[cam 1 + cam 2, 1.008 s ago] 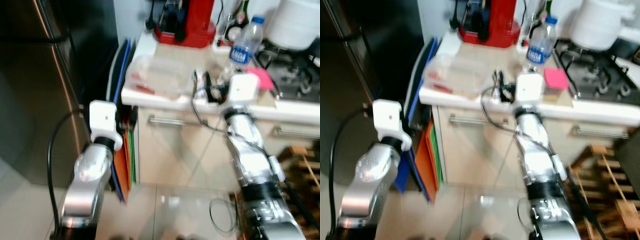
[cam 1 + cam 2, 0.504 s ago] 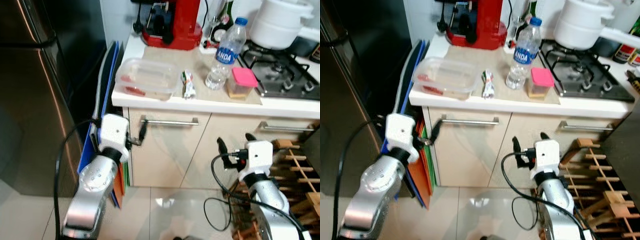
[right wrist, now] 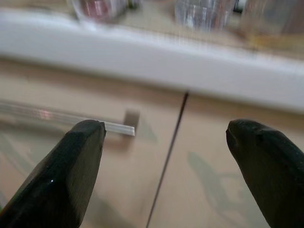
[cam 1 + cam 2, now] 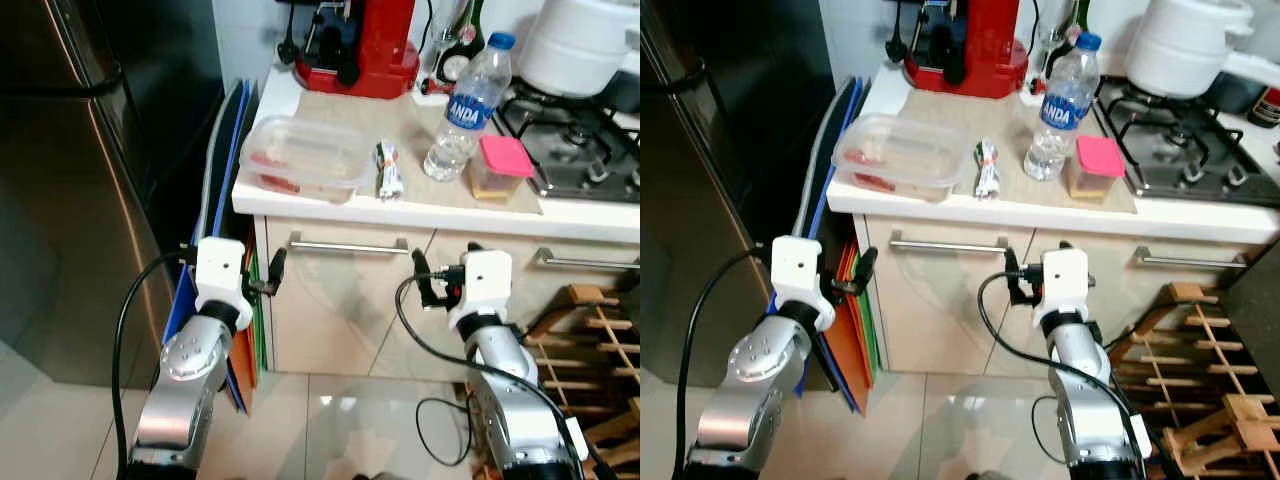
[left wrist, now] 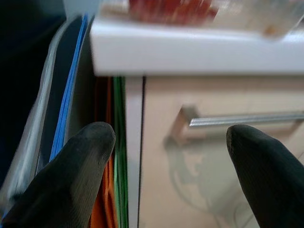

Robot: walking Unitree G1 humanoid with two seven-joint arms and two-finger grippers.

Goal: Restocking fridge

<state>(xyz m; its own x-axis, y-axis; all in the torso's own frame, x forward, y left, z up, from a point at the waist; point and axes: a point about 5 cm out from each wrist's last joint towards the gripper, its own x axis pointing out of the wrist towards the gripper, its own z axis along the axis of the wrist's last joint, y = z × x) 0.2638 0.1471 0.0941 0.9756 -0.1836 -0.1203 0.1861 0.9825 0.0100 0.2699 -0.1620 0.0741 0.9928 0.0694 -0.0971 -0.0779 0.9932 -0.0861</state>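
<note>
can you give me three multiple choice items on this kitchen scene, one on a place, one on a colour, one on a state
1. Where does the clear food container sit?
A. on the counter's left end
B. on the stove
C. on the floor

2. What colour is the lid of the small jar beside the water bottle?
A. green
B. pink
C. black

3. How is the right gripper?
A. shut on the bottle
B. shut on a drawer handle
C. open, holding nothing

Answers: 1 A, it lies by the counter edge nearest the fridge; 2 B, the lid is bright pink; 3 C, its fingers stand wide apart before the cabinet front.
</note>
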